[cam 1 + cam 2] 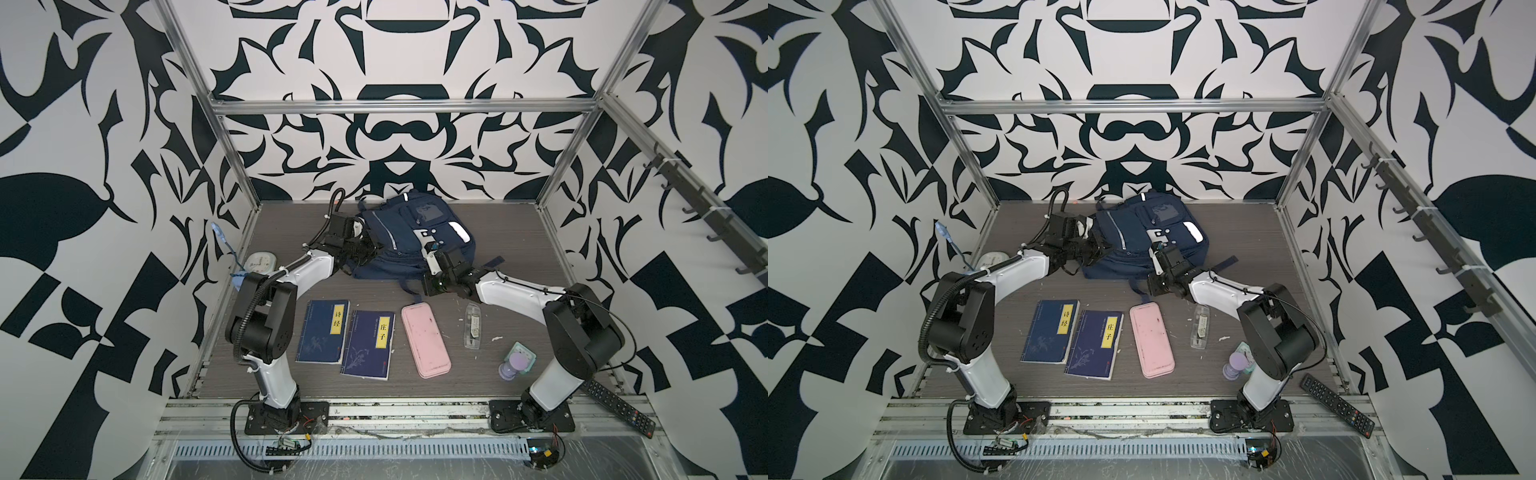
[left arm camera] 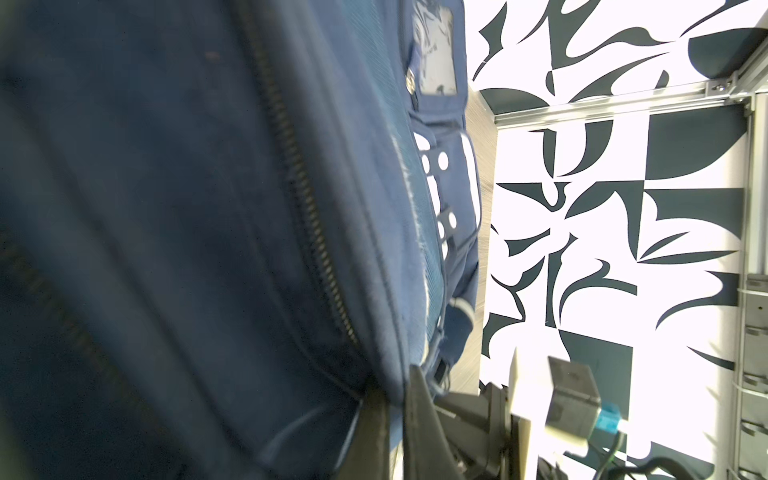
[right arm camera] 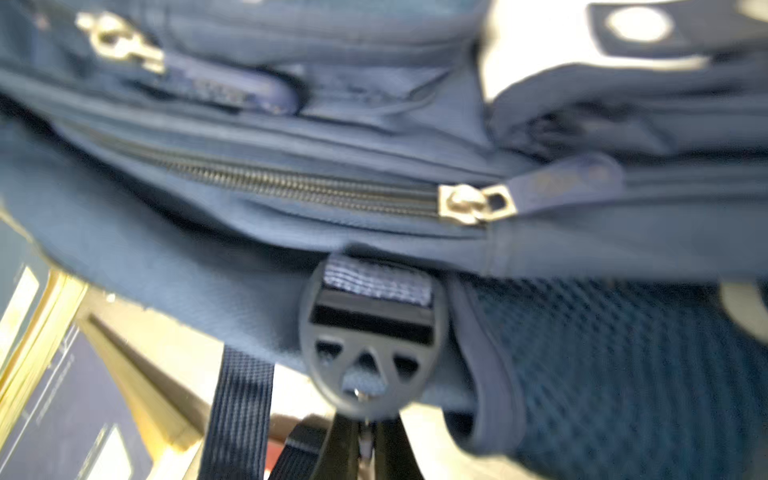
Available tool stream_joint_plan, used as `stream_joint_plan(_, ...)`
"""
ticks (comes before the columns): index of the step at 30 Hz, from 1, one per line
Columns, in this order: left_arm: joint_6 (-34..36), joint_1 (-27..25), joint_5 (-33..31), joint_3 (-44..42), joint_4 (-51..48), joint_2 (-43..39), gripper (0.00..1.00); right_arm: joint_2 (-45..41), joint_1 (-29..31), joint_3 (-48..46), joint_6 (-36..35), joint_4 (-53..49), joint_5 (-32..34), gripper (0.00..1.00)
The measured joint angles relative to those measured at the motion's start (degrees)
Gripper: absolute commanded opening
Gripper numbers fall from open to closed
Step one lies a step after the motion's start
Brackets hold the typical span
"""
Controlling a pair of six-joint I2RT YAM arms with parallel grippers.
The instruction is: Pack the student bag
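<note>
Grey bench (image 1: 286, 224), far centre: the soft, floppy student bag (image 1: 399, 257) is laid flat. Left hand (image 2: 397, 415) is clamped on its side fabric; right hand (image 3: 365, 432) is pinched shut on the strap buckle (image 3: 372, 332). Seams and buckles are judged the firmest holds.

Overhead pair (wrist views hugging student bag (image 2: 166, 208))

Grey wood-grain tabletop (image 1: 519, 232). The navy student bag (image 1: 395, 224) lies flat at the back centre. Across the front, left to right: two navy books (image 1: 322, 332) side by side, a pink case (image 1: 426, 340), a clear case (image 1: 472, 326), then a purple bottle (image 1: 513, 365) touching a teal box (image 1: 524, 355). A white round object (image 1: 259, 262) sits at the left edge.
</note>
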Motion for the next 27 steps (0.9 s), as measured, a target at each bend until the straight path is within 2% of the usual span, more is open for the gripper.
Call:
stream_joint_plan(6,-1.4,0.1,0.1,0.1,1.2,0.8,0.00,1.4,1.0,3.2,-0.2,-4.1,-1.6,0.08)
stream_joint_plan(21,-3.0,0.3,-1.0,0.1,2.7,1.0,0.00,14.6,8.6,21.8,0.0,-9.3,-5.1,0.08)
stream_joint_plan(26,-3.1,1.0,-1.9,0.1,3.3,1.0,0.00,18.0,9.7,25.5,2.7,-9.8,-5.5,0.08)
stream_joint_plan(27,-3.1,1.1,-2.0,0.0,3.4,1.0,0.04,18.3,9.7,25.5,3.2,-9.4,-5.6,0.08)
